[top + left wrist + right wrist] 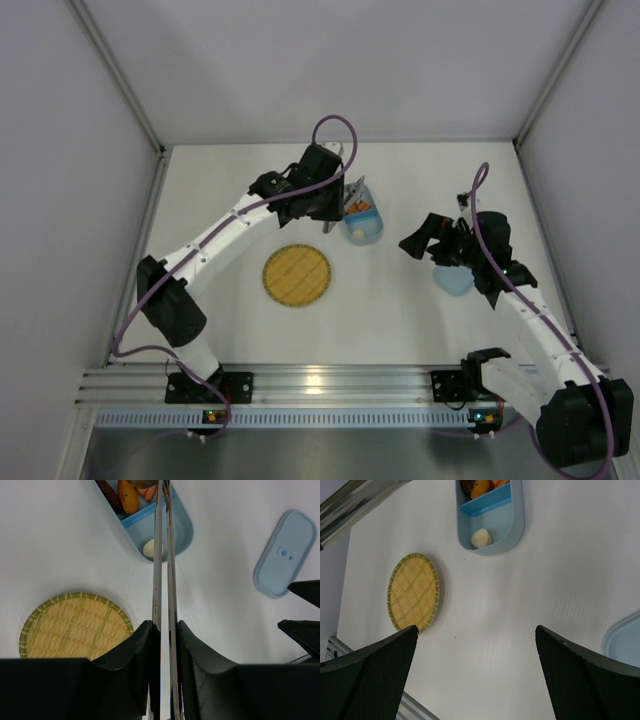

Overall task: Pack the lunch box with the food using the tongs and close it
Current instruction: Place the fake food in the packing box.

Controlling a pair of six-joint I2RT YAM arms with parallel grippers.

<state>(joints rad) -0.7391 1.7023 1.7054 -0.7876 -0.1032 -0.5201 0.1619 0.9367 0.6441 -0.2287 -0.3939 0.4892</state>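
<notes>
The lunch box lies open right of the plate, its light-blue tray split by a divider. In the near compartment sits one white piece of food. Orange and dark pieces fill the far compartment. My left gripper is shut on the tongs, whose two blades run almost together up to the far compartment. Whether the tips hold a piece I cannot tell. The lid lies flat on the table, apart from the box. My right gripper hangs open and empty above the table, next to the lid.
A round woven yellow plate with nothing on it lies left of the box and shows in both wrist views. White walls close the table on three sides. An aluminium rail runs along the near edge.
</notes>
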